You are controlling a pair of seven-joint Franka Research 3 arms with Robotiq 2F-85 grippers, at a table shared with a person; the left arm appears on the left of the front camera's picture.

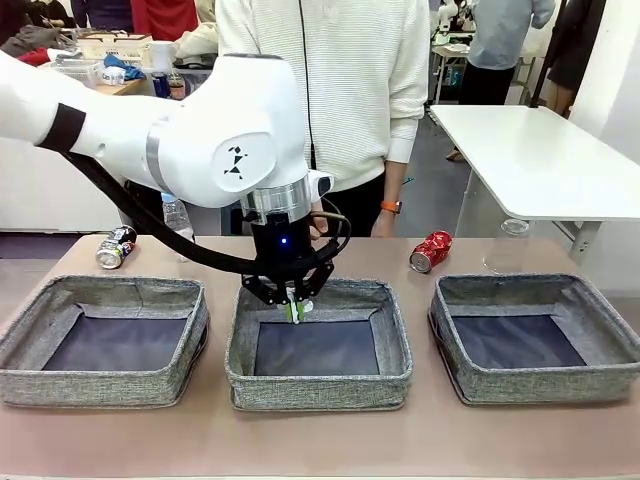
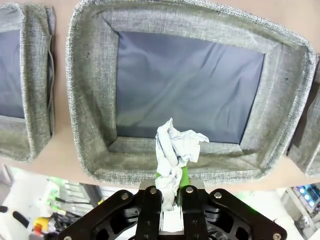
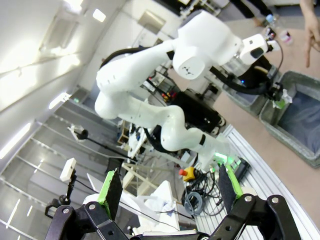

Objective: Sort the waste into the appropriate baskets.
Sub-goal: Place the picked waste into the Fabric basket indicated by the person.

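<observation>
Nearest the camera, three grey baskets (image 1: 105, 388) stand in a row along the near edge of the table (image 1: 320, 445); all three show bare dark bottoms. Left gripper (image 1: 296, 310) hangs over the far wall of the middle basket (image 1: 318, 388), fingers pointing down.

Step in hand, as judged: release of the crumpled white paper ball (image 2: 175, 147) into this basket. For a clean drop, bring the fingertips inward of the far wall, over the dark bottom, before parting the jaws. Paper is light and may cling to a pad or catch on the soft rim.

Jaws stand narrow, with the paper ball pinched between the green pads (image 2: 185, 176) and protruding beyond them. Right gripper (image 3: 167, 182) is raised well apart from the baskets, jaws wide, holding nothing. Along the far edge of the table lie the dark can (image 1: 115, 247), crushed red can (image 1: 431, 251) and clear plastic cup (image 1: 513, 243).
</observation>
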